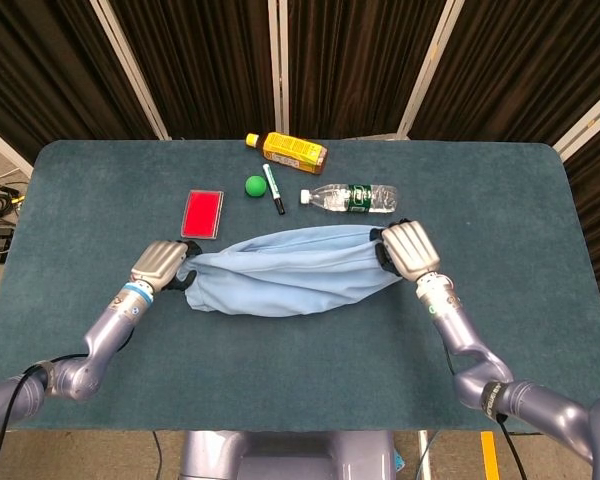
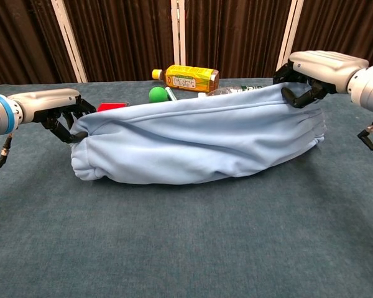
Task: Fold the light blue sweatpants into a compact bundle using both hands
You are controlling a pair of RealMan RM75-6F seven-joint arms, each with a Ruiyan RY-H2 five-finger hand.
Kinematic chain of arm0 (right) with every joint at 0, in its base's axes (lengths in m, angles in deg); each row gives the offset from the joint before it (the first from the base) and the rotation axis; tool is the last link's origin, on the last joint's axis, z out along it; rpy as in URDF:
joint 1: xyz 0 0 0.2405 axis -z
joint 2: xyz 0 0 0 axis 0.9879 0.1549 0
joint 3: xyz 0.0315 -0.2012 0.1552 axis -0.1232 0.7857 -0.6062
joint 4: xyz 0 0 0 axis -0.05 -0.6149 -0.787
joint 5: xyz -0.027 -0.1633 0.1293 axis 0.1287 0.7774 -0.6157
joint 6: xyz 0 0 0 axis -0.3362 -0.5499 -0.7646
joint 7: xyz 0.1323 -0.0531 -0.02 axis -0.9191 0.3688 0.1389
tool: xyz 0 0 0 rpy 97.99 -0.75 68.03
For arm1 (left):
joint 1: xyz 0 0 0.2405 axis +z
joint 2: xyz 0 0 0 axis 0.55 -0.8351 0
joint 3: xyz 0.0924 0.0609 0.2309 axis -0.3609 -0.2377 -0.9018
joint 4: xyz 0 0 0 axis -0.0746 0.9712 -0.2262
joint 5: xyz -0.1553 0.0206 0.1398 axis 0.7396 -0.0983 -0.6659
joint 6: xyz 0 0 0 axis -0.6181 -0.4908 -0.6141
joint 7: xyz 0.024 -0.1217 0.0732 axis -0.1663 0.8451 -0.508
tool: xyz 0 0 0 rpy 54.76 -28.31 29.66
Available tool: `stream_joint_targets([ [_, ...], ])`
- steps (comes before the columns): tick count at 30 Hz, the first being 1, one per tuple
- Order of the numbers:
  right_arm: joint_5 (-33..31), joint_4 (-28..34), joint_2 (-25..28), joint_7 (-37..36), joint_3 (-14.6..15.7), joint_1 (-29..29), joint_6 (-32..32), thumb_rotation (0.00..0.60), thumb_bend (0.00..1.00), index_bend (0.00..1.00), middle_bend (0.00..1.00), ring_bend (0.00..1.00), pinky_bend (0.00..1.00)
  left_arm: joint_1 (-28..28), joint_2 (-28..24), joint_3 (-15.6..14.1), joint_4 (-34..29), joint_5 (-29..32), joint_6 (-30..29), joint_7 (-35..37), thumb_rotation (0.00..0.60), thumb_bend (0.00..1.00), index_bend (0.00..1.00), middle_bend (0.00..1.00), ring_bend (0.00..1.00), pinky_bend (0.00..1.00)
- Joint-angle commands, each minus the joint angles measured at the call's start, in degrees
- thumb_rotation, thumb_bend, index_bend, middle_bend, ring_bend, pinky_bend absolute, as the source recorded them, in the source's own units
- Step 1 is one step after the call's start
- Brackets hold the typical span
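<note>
The light blue sweatpants [image 1: 285, 270] [image 2: 193, 146] lie folded lengthwise into a long band across the middle of the table. My left hand [image 1: 160, 265] [image 2: 46, 102] grips the band's left end, with its fingers curled into the cloth. At the band's right end, my right hand [image 1: 408, 249] [image 2: 320, 65] holds the upper edge, raised a little above the table. Both ends of the pants are partly hidden under the hands.
Behind the pants lie a red case [image 1: 202, 213], a green ball [image 1: 255, 185], a marker pen [image 1: 274, 189], a clear water bottle [image 1: 350, 197] and an orange drink bottle [image 1: 292, 152]. The teal table [image 1: 500, 190] stretches to either side and toward me.
</note>
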State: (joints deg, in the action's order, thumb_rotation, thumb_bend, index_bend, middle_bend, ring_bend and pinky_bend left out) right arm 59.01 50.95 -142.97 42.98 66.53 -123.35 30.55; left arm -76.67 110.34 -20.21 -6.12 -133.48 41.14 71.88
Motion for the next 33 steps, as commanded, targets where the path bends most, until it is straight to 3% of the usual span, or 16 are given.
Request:
stream_joint_targets([
  [1,-1.18,-2.75,-1.52,-0.6,-0.35,-1.01,0.94,0.6,0.6,0.62,0.65,0.56,0.48,-0.48,1.1,0.02,1.63,0.22,-0.2,0.31,0.6,0.55,0.3,0.12,0.13,0.22],
  [4,-1.59,-4.6,-2.29,-0.77,-0.31,-1.58,1.61,0.6,0.6,0.62,0.65,0.56,0.48,-0.95,1.34,-0.04,2.25,1.27,0.96,0.42,0.6,0.55,0.04,0.0,0.0,0.05],
  [6,-1.91,-6.03,-2.94,-0.9,-0.27,-1.96,2.04,0.6,0.6,0.62,0.65,0.56,0.48,-1.28,0.92,0.01,2.01,2.31,2.15,0.71,0.6,0.55,0.0,0.0,0.0,0.0],
  [14,-3.25,-12.42,-5.84,-0.63,-0.57,-4.22,4.3,0.6,0.6,0.62,0.65,0.56,0.48,0.78,-4.17,3.03,-0.98,1.26,-3.12,4.99,0.6,0.58,0.0,0.0,0.0,0.0],
  [23,-4.59,-17.38,-8.1,0.89,-0.88,-6.11,5.96,0.6,0.6,0.62,0.65,0.56,0.48,1.63,-8.81,3.38,-2.95,0.25,-4.16,6.29,0.6,0.6,0.0,0.0,0.0,0.0],
  [33,-6.02,-23.58,-10.95,3.06,-0.89,-7.87,8.23,0.6,0.59,0.62,0.64,0.56,0.48,1.47,-9.34,2.69,-3.39,0.66,-3.26,6.67,0.6,0.6,0.0,0.0,0.0,0.0],
])
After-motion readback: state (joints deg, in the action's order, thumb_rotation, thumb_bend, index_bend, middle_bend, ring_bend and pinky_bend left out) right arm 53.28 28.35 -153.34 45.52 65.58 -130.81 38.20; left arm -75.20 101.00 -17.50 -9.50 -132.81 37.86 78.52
